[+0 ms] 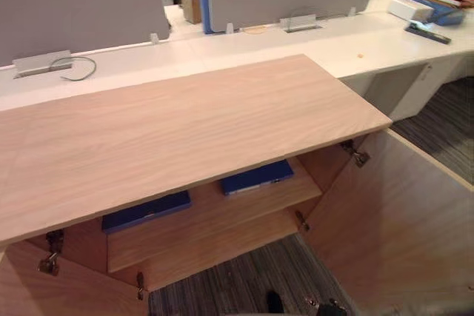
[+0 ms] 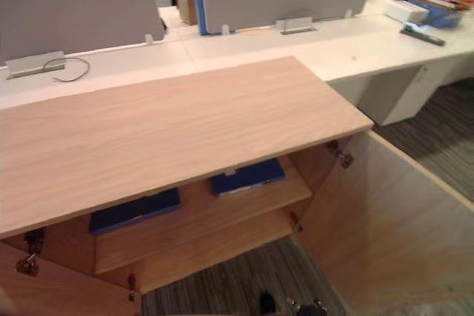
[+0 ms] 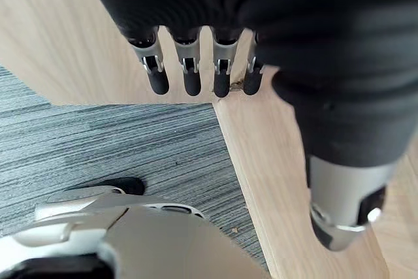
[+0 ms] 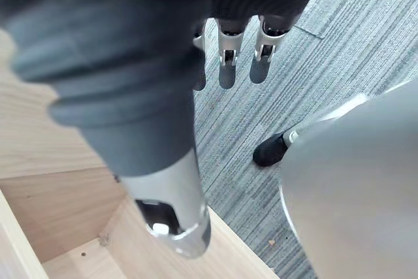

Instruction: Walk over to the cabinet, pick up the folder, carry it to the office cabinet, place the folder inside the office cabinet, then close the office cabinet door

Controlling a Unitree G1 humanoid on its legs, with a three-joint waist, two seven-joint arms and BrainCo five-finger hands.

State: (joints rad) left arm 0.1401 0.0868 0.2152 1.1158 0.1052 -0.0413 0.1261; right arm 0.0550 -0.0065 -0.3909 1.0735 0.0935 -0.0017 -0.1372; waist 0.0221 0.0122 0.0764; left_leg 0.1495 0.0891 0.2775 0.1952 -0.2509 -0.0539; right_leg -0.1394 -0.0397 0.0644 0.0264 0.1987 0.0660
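A flat dark-blue folder [image 1: 256,177] and a second blue folder [image 1: 147,211] are shown lying on the upper shelf of the open light-wood cabinet [image 1: 185,131], partly hidden under its top. Each is judged light, stiff and smooth-covered — best pinched at the exposed front edge. The left hand [image 3: 189,70] and right hand [image 4: 225,63] are held with fingers straight — nothing is grasped.

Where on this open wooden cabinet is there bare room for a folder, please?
The light wooden cabinet top is entirely bare. The wooden shelf is free between the left dark blue folder and the right dark blue folder; its ends are occupied.
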